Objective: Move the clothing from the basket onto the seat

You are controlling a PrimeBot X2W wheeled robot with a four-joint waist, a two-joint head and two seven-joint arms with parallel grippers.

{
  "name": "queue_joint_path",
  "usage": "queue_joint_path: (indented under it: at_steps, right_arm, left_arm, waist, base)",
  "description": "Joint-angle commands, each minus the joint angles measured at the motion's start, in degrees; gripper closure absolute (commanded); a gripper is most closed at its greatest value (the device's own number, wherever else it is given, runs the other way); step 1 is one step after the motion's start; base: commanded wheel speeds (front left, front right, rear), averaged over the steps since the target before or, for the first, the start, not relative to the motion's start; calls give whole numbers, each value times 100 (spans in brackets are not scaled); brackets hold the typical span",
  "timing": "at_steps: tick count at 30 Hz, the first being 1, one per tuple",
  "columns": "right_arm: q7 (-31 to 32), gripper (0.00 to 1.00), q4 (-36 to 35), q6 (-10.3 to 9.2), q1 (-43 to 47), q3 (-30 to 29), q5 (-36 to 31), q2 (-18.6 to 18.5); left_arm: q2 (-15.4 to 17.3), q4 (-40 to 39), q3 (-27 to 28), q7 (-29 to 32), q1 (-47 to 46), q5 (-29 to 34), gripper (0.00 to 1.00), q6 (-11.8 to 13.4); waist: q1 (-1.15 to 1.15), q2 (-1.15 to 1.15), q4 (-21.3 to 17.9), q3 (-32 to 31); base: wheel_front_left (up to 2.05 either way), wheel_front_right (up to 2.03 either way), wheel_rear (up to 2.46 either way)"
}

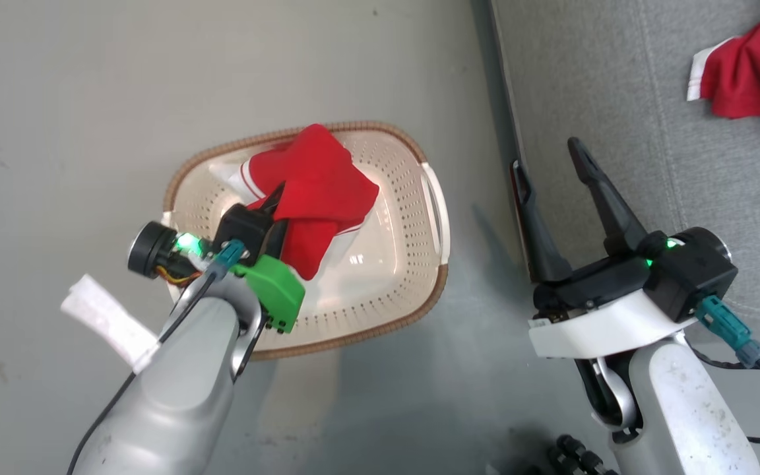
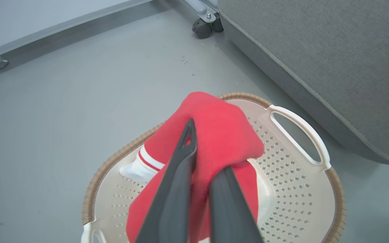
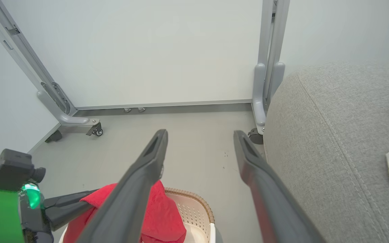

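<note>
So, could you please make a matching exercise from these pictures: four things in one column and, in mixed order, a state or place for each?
Things
1. left gripper
2. right gripper
3. basket
4. seat

States or places
a. cream, perforated, on the floor
b. open, holding nothing
c. bears a second red garment
d. shut on the red clothing

Pairs: 1-d, 2-b, 3-a, 4-c.

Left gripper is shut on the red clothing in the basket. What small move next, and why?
Probably raise the left gripper: it is shut on the clothing, whose lower folds hang inside the basket and must clear it before swinging right to the seat.
</note>
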Motion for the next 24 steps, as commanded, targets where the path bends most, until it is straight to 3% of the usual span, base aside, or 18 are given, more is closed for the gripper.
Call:
queue_joint_path:
  at_steps: [1,12,24]
  right_arm:
    - [32,0,31,-4,143,32,54,-18]
    - [304,0,72,-4,666,-47,79,-19]
    - [629,0,-3,-3,1228,-156,103,-18]
  left_arm:
    - [56,-232,86,-16,242,-67,100,38]
    - [176,-2202,776,-18,1433,-266,100,154]
    - [-29,-4094,1259,-12,2186,-162,100,65]
  waist:
    - [0,0,156,-754]
    - [0,0,299,-1767]
    - [0,0,572,-2662]
  base:
    - [0,0,0]
    - [0,0,0]
    - [0,0,0]
